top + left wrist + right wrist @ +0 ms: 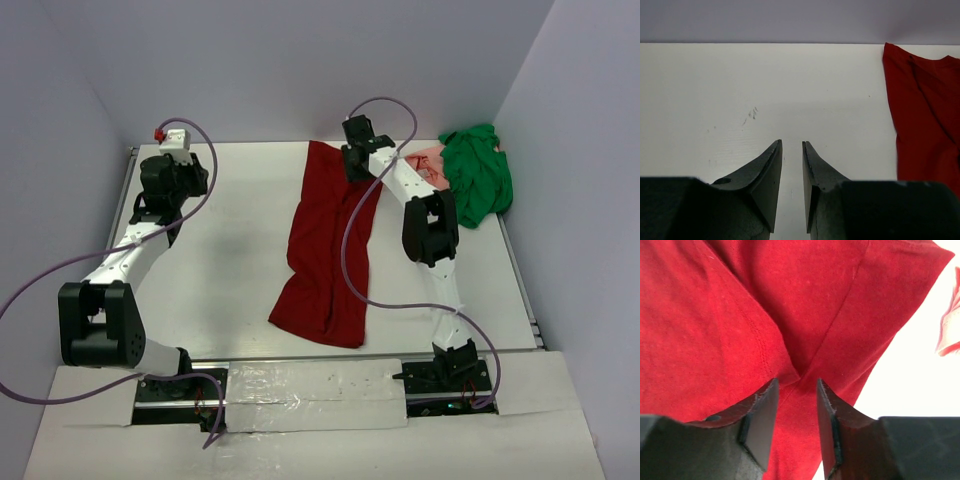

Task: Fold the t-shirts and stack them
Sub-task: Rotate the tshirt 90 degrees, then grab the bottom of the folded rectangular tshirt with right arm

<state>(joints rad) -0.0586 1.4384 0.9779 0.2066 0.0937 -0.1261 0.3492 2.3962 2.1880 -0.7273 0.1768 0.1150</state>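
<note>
The dark red t-shirt [330, 250] lies in a long folded strip down the middle of the table. My right gripper [356, 160] hangs over its far end, jaws open with the red cloth [765, 315] close beneath them and nothing held. The green t-shirt [478, 172] lies bunched in the far right corner, partly over the salmon-pink t-shirt [428, 162], whose edge shows in the right wrist view [950, 325]. My left gripper [178, 175] is open and empty over bare table at the far left; the red shirt's edge [927, 110] shows to its right.
The white table [230, 260] is walled by lilac panels at the back and sides. Purple cables loop from both arms. A taped white strip [310, 390] runs along the near edge between the arm bases.
</note>
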